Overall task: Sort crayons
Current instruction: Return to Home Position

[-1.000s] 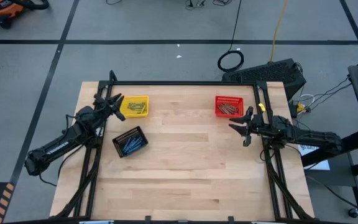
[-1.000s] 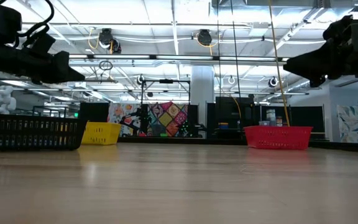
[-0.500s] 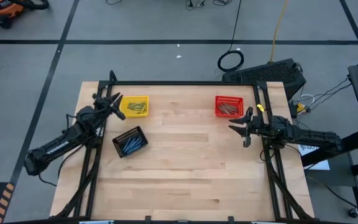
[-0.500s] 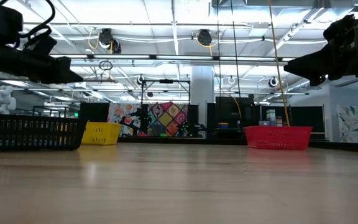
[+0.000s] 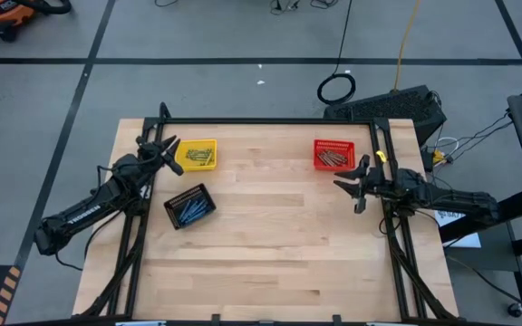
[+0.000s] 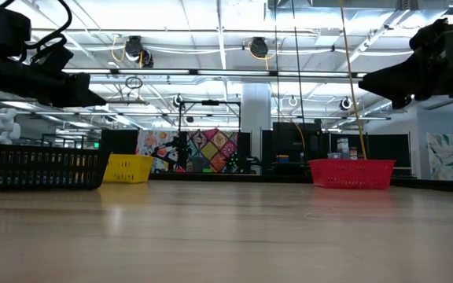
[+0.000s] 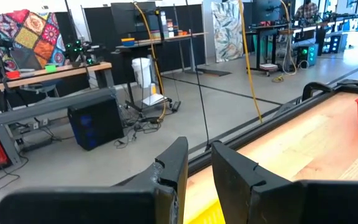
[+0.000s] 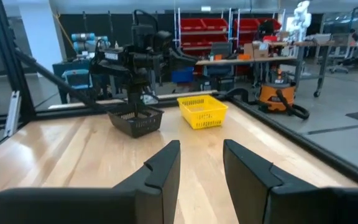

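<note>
The crayons lie in three small mesh baskets on the wooden table. Yellow crayons (image 5: 199,159) fill the yellow basket (image 5: 185,150) at the far left. Blue ones (image 5: 188,210) are in the black basket (image 5: 203,192) nearer the middle left. Brown-red ones (image 5: 335,160) are in the red basket (image 5: 319,148) at the far right. My left gripper (image 5: 172,156) hovers level just left of the yellow basket, open (image 7: 199,169), with nothing between its fingers. My right gripper (image 5: 344,186) hovers level near the red basket's near side, open (image 8: 201,163) and empty.
A black metal frame (image 5: 270,120) runs along the table's far edge and down both sides. The wide middle and near part of the tabletop (image 5: 279,244) is bare wood. Beyond the table lie cables and equipment on the floor (image 5: 338,88).
My left gripper has stayed nearly in place. The baskets and crayons have not moved.
</note>
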